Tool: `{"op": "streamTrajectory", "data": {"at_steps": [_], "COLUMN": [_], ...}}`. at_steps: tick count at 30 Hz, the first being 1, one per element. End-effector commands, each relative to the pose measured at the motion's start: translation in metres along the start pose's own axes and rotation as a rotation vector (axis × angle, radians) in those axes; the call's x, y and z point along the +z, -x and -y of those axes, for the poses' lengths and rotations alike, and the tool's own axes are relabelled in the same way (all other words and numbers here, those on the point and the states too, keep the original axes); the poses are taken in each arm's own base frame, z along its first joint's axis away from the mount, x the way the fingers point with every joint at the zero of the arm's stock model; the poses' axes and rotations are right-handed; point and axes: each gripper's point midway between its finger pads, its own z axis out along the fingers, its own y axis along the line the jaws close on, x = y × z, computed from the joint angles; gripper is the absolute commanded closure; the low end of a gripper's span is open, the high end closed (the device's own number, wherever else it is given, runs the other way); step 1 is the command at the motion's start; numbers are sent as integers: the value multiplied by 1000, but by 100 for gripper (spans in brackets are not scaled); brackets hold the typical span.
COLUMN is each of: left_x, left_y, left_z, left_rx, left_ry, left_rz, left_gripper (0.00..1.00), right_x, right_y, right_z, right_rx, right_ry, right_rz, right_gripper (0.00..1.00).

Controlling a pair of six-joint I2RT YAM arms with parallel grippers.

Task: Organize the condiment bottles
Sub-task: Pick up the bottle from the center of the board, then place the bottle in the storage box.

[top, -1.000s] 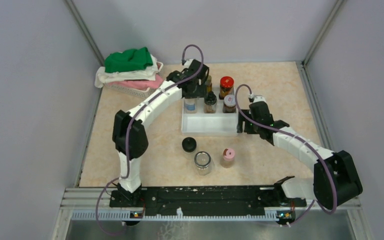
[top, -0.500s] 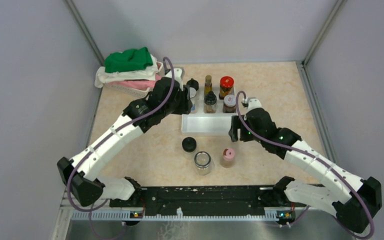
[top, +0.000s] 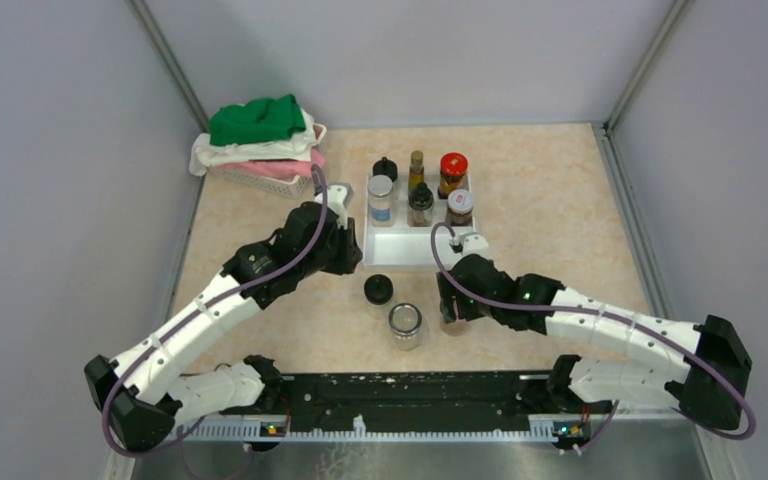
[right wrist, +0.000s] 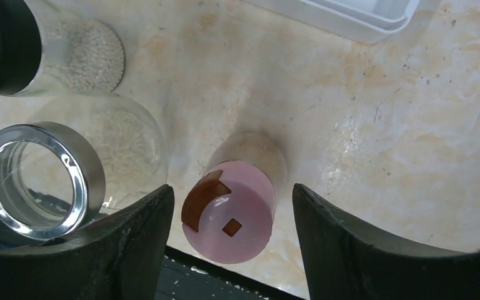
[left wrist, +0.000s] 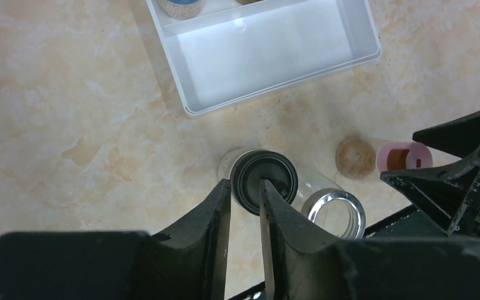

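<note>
Right gripper [right wrist: 231,244] now astride pink-capped jar [right wrist: 228,212], jaws wide.

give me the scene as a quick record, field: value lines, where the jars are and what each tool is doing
in tray: six bottles at the back of the white stepped tray, front section bare
back-left corner of tray: black-capped bottle
loose jars: black-capped jar, silver-rimmed jar, pink-capped jar
left tool: nearly shut, empty, above the black-capped jar
right tool: open, fingers either side of the pink-capped jar, no contact visible
other: basket of folded cloths at far left
</note>
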Motion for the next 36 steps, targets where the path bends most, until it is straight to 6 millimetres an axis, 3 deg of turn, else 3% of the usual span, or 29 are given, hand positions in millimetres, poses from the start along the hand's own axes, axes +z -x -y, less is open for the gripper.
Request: {"op": "streamTrajectory", "data": {"at_steps": [1,3,5,8,10,13,18,24,30,36], "left_x": [-12,-12,-11,-6,-3,2,7,15,18,18], "left_y": [-3,-6,-10,-14,-16,-16,-10,-3,1,1], "left_z": [1,-1,-2,-2,-2,-4,-7,-7,-6,-9], "left_rx": [9,13,14,14,20,29,45,64,69,75], "left_ry": [-34,-28,-27,-24,-22,-8,20,36,39,53], "left_rz": [23,16,4,-10,-24,-28,-17,-3,3,8], "left_gripper": [68,60,46,24,22,2,1,1,1,1], "right_x": [5,7,9,13,15,18,11,-9,-9,17], "right_y": [0,-2,-3,-6,-5,0,27,103,165,175], "right_z": [-4,-5,-5,-2,-1,-1,2,9,37,65], "right_rx": [34,29,26,24,20,14,-17,-62,-14,32], "right_ry": [-26,-33,-45,-68,-81,-94,-158,-230,-271,-286], "right_rz": [22,19,15,13,16,31,96,256,360,352], "right_gripper": [33,34,37,49,55,67,73,76,76,77]}}
